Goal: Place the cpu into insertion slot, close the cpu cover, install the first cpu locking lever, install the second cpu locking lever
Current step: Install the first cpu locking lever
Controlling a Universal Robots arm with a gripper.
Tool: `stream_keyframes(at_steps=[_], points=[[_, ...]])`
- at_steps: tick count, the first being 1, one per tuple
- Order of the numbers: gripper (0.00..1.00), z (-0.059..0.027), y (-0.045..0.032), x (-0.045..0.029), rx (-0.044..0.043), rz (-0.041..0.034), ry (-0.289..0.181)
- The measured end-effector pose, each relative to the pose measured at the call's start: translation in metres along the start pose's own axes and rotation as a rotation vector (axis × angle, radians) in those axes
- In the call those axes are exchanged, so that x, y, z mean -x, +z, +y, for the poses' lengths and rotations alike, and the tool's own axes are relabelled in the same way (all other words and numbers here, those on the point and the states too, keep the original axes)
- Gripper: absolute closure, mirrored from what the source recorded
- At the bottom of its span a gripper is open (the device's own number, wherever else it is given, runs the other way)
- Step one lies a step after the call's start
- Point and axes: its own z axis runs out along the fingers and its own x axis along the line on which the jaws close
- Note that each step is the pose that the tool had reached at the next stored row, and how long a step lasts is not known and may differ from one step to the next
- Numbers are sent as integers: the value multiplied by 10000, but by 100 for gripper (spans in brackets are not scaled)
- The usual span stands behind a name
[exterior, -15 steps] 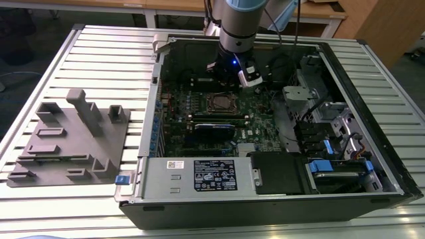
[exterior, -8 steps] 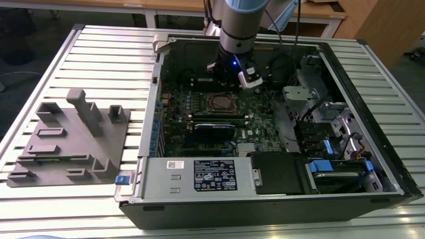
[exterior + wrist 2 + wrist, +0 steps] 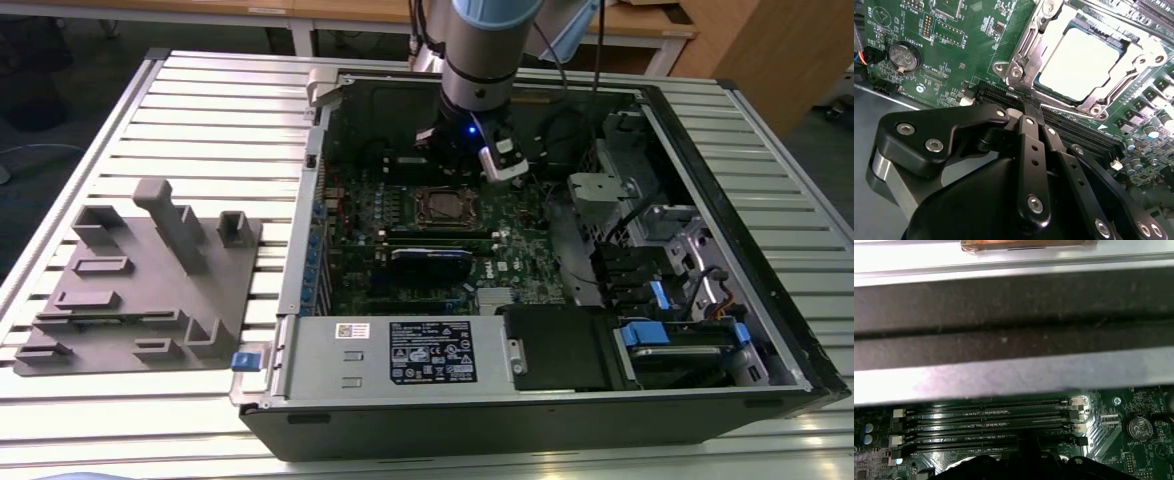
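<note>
At the near edge of the slatted bench [image 3: 200, 110] an open computer case [image 3: 534, 430] lies on its side, so its insides face up where an arm from above can reach them. Off to the exterior view's left sits a grey moulded fixture [image 3: 147, 280], well apart from the work. Just inside the case's near wall is the power supply [image 3: 400, 350], then the green motherboard [image 3: 387, 285], and mid-board the insertion slot [image 3: 416, 208]. In the second wrist view the cpu [image 3: 1084, 57] is seated in it, pale metal top up. The cpu cover [image 3: 1026, 47] looks to lie flat around it, its window framing the chip, so the first steps seem done; how it is latched I cannot make out. The claw [image 3: 1026, 105] hangs just beside the socket's edge, above the long memory slots [image 3: 1074, 132], its fingers drawn together with nothing visible between them. I judge that narrow tip suits pushing something slim rather than gripping. Beyond, the arm [image 3: 474, 70] drops in steeply from the case's far side.
</note>
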Motion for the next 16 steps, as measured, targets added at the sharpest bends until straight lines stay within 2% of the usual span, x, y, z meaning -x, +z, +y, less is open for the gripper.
stream_keyframes(at_steps=[16], points=[[89,10,-49,2,19,-8,42]])
